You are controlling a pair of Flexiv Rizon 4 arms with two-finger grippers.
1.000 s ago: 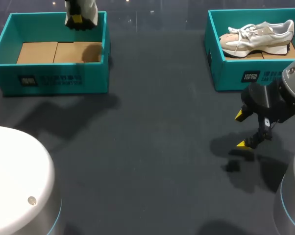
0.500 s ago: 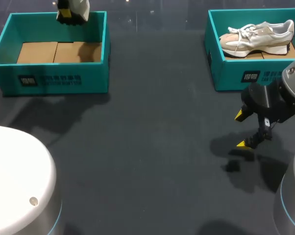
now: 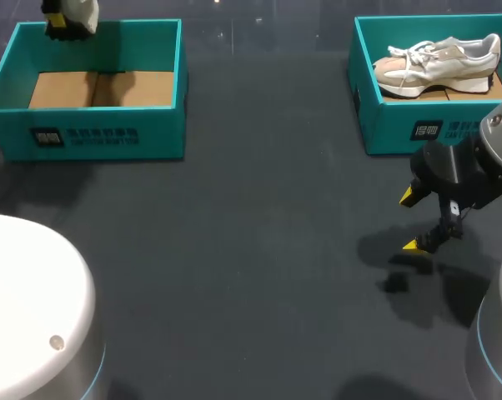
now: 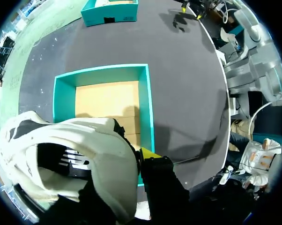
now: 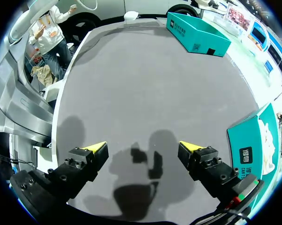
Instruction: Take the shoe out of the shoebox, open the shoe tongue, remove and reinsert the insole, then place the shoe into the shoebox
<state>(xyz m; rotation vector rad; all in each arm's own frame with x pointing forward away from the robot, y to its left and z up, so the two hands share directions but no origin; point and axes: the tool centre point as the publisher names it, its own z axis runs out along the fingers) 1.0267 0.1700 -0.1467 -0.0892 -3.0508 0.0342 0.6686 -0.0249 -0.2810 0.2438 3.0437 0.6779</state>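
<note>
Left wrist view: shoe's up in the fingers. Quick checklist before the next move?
1. Shoe out of the left shoebox: ok, in the head view it hangs above the box's far left corner.
2. Grip secure: ok. One left fingertip shows against the shoe; the other is hidden behind it.
3. Left shoebox free for the return: ok, only its cardboard floor shows.
4. Right gripper free to help: ok, fingers open and holding nothing, over bare table.
5. Tongue reachable: cannot tell, the laces are not visible.
</note>
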